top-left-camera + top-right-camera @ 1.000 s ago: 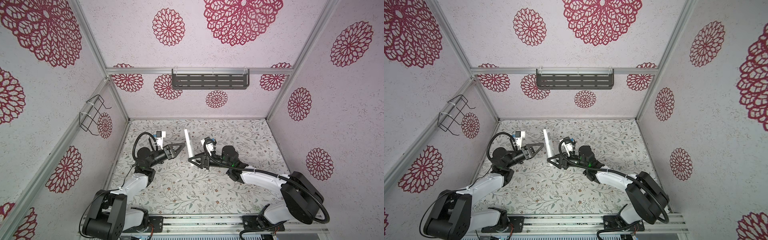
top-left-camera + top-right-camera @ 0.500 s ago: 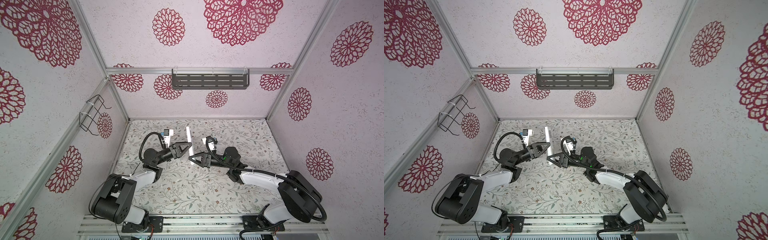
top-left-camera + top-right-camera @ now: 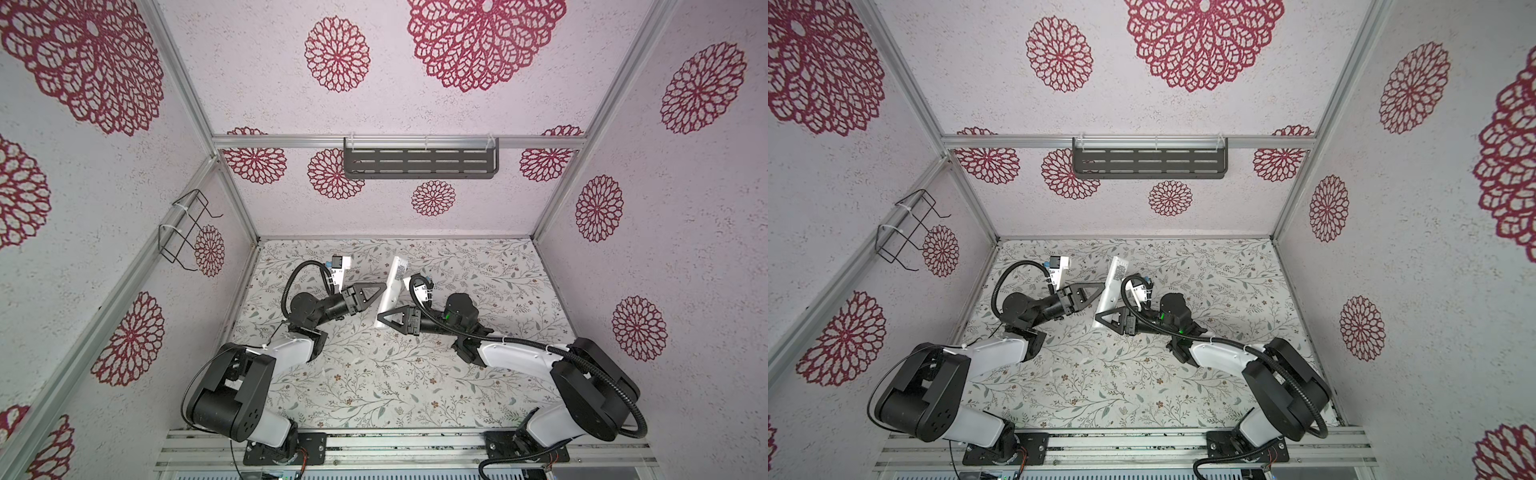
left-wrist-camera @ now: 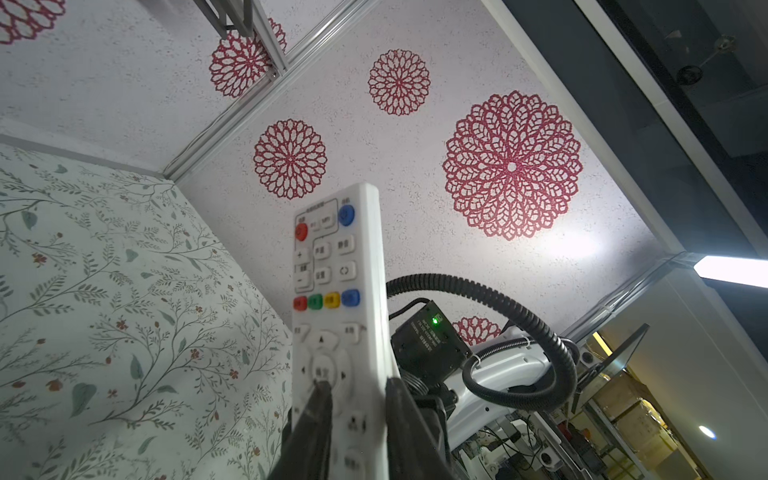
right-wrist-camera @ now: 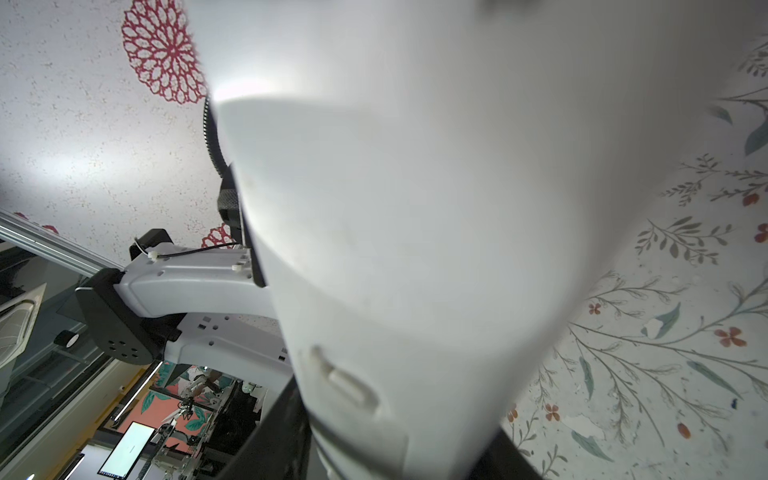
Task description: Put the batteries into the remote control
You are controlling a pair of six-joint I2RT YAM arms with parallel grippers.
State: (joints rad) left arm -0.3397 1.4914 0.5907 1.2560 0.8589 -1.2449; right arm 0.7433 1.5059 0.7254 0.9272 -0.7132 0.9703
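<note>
The left pincer (image 3: pixel 383 287) has reached in and clamped the remote control (image 3: pixel 397 270).

Rosette-papered walls (image 3: pixel 291 104) — leaf-print floor (image 3: pixel 374 395).

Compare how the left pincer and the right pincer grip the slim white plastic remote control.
The left pincer clamps the slim white plastic remote control mid-length, from its button side; the right pincer clamps its near end, from its back. Both are shut on it.

The remote control (image 4: pixel 336 332) is smooth white plastic. The surface (image 3: pixel 374 390) looks matt, with a printed leaf pattern. The walls (image 3: pixel 457 108) look rough and speckled, the frame rails (image 3: pixel 282 141) brushed metal, the shelf (image 3: pixel 419 167) dark matt metal.
</note>
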